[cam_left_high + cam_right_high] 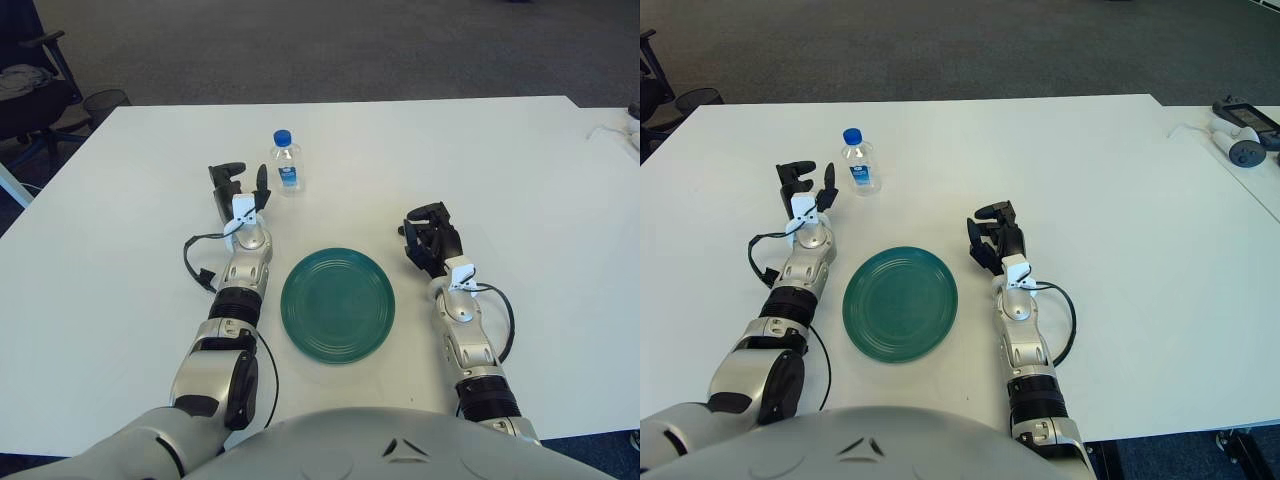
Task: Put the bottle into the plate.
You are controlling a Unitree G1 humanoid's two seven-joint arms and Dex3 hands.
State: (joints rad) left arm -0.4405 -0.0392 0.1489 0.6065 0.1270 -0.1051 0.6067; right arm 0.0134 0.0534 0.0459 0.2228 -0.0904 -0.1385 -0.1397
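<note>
A small clear bottle with a blue cap and blue label stands upright on the white table, behind and left of the green plate. My left hand is just left of the bottle with its fingers spread, a small gap between them and the bottle, holding nothing. To the right of the plate is my right hand, fingers curled and empty. The plate holds nothing.
The white table ends at a far edge, with grey carpet beyond. A black office chair and a bin stand off the far left corner. In the right eye view, a white and grey device with a cable lies at the far right.
</note>
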